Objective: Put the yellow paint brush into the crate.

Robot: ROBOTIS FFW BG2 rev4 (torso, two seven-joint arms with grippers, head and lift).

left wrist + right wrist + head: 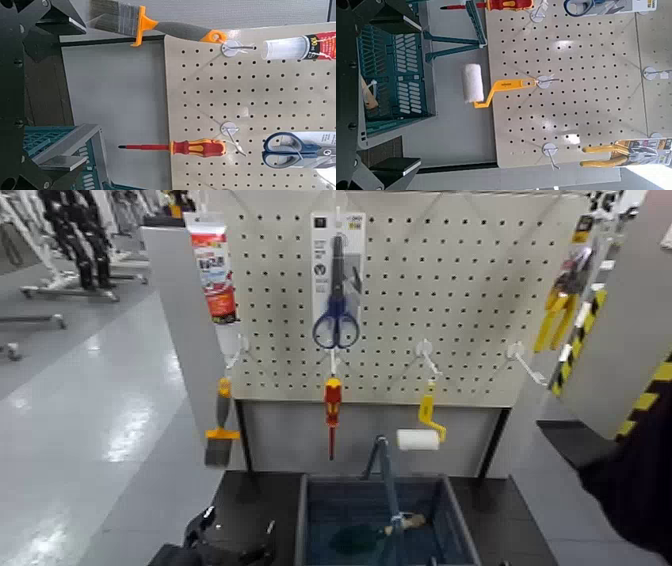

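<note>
The yellow paint brush (220, 430) hangs from a hook at the pegboard's lower left corner, grey bristles down. It also shows in the left wrist view (147, 25). The dark blue-grey crate (320, 525) stands on a black base below the board, its bar handle raised; it also shows in the right wrist view (395, 75). My left gripper (228, 540) is low at the bottom left, below the brush and left of the crate, open and empty (67, 91). My right arm (640, 480) is out of the head view; its gripper (395, 87) is open and empty.
On the pegboard (440, 290) hang a white tube (213, 270), blue scissors (337, 300), a red and yellow screwdriver (332, 410), a yellow-handled roller (422, 430) and yellow pliers (556, 310). A wood-handled item (408, 522) lies in the crate. A yellow-black striped post (640, 390) stands on the right.
</note>
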